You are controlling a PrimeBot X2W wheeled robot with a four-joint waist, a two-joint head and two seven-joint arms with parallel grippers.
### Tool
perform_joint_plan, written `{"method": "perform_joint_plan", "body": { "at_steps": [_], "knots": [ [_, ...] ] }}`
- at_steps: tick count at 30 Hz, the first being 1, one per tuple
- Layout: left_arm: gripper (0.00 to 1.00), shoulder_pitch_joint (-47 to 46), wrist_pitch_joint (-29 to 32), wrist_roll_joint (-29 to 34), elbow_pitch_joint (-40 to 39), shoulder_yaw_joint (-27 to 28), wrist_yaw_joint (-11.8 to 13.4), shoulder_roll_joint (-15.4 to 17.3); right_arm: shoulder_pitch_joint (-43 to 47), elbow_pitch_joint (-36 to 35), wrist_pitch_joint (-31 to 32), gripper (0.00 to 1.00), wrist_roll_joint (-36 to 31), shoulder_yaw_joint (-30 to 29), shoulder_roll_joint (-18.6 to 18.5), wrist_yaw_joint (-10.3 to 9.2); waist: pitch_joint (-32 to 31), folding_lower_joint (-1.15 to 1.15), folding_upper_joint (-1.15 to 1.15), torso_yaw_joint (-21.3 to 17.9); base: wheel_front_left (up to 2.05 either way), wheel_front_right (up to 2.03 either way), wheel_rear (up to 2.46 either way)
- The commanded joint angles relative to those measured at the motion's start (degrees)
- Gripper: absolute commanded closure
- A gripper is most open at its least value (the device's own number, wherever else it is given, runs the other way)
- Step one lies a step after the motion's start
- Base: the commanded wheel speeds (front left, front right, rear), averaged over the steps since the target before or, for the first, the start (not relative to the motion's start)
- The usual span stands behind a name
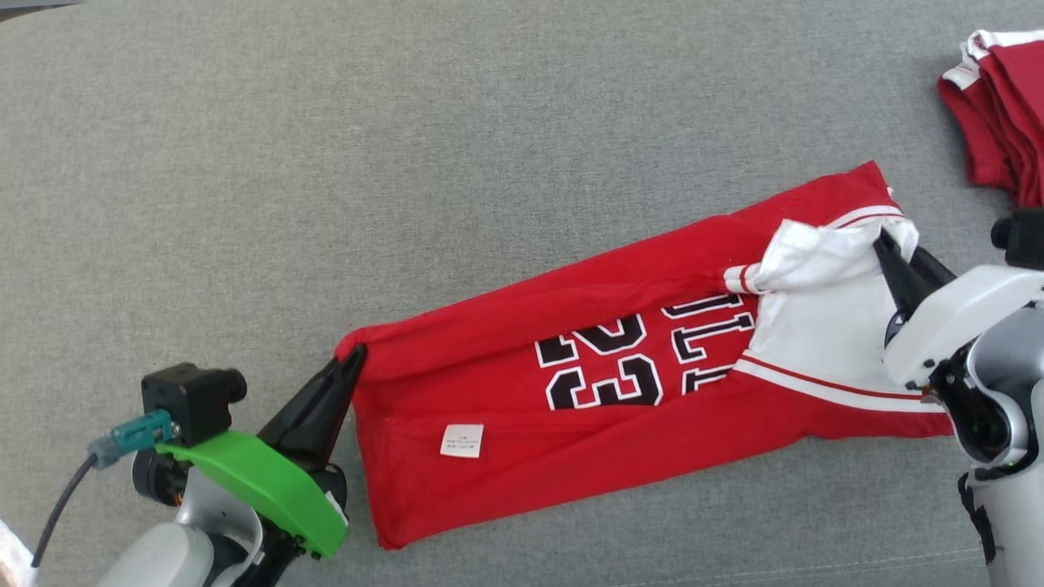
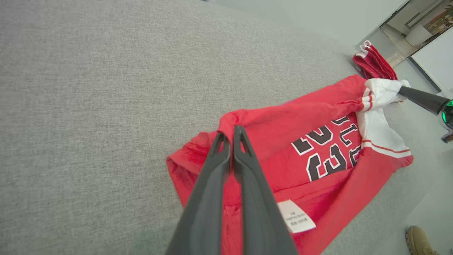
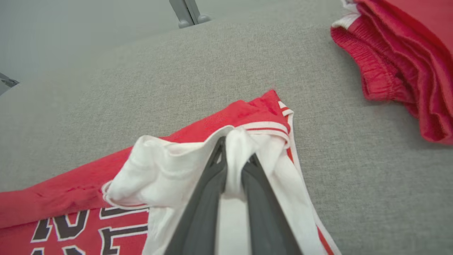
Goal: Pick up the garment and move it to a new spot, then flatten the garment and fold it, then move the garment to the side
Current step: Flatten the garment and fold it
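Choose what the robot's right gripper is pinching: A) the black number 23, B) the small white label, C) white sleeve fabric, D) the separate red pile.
C: in the right wrist view, white sleeve fabric of the jersey is bunched between the fingers of the right gripper.

Reaches in from the lower left with the left arm, green wrist cover (image 1: 253, 481) and black camera block (image 1: 192, 399) sitting behind the left gripper (image 1: 356, 353), which points up and to the right. Holds its two long dark fingers pressed flat together, tips at a corner of the jersey (image 1: 489, 359). Angles the right arm in from the lower right, white wrist housing (image 1: 954, 314) tilted, right gripper (image 1: 882, 238) pointing up and to the left. Pinches a white fold of the jersey between narrowly parted fingers.
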Motion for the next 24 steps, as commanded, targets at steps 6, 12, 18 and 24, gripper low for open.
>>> {"method": "perform_joint_plan", "body": {
  "at_steps": [6, 12, 18, 24],
  "knots": [
    [0.00, 4.7, -4.0, 3.1, 2.6, 0.7, 4.7, 0.4, 4.0, -0.3, -0.1, 0.00, -3.1, -2.4, 1.6, -0.04, -0.4, 0.00, 0.00, -1.0, 0.00, 0.00, 0.00],
    [0.00, 8.6, -14.7, 8.0, 3.1, 3.7, 10.0, -2.4, 2.6, -1.3, 0.7, 0.00, -4.1, -4.3, 2.8, -0.04, -0.4, 0.00, 0.00, -1.5, 0.00, 0.00, 0.00],
    [0.00, 10.3, -17.0, 18.9, 1.4, 8.1, 11.8, -10.2, -1.0, 2.8, 0.8, 0.00, -7.0, -7.9, 5.9, -0.04, 0.8, 0.00, 0.00, -0.2, 0.00, 0.00, 0.00],
    [0.00, 14.0, -17.0, 28.8, 2.9, 13.3, 6.1, -18.4, -2.1, 11.8, 3.9, 0.00, -11.8, -9.6, 6.7, -0.04, 0.8, 0.00, 0.00, 2.0, 0.00, 0.00, 0.00]
  ]
}}
